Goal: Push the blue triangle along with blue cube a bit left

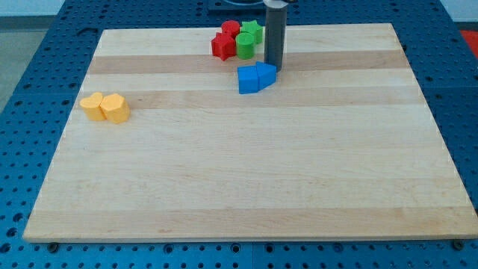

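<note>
The blue cube (248, 79) and the blue triangle (267, 75) sit touching each other near the top middle of the wooden board (246, 187), the cube on the view's left. My tip (273, 66) stands right behind the blue triangle, at its upper right edge, touching or nearly touching it. The dark rod rises from there to the view's top.
A cluster of a red star-like block (222, 45), a red block (231, 29), a green cylinder (244, 44) and a green star (252, 31) lies just above-left of the blue blocks. Two yellow blocks (105, 107) sit together at the board's left.
</note>
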Robot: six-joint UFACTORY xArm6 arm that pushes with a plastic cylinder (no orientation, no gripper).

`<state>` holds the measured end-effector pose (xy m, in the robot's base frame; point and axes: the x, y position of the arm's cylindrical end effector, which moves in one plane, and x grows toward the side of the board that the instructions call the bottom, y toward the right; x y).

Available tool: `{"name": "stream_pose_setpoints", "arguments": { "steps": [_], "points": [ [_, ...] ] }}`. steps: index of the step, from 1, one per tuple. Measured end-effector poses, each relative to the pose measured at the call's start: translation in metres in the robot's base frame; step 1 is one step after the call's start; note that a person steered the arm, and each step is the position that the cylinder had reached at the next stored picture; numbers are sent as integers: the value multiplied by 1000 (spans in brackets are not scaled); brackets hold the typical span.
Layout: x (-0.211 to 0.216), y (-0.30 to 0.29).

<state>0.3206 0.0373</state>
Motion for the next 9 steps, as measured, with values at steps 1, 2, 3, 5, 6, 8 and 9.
{"name": "stream_pose_setpoints", "arguments": {
  "steps": [1, 2, 3, 5, 6, 8, 9],
  "points": [
    [11, -7],
    [11, -4],
    [11, 26],
    [21, 51],
    [24, 56],
    [32, 46],
    [32, 30]
  ]
}}
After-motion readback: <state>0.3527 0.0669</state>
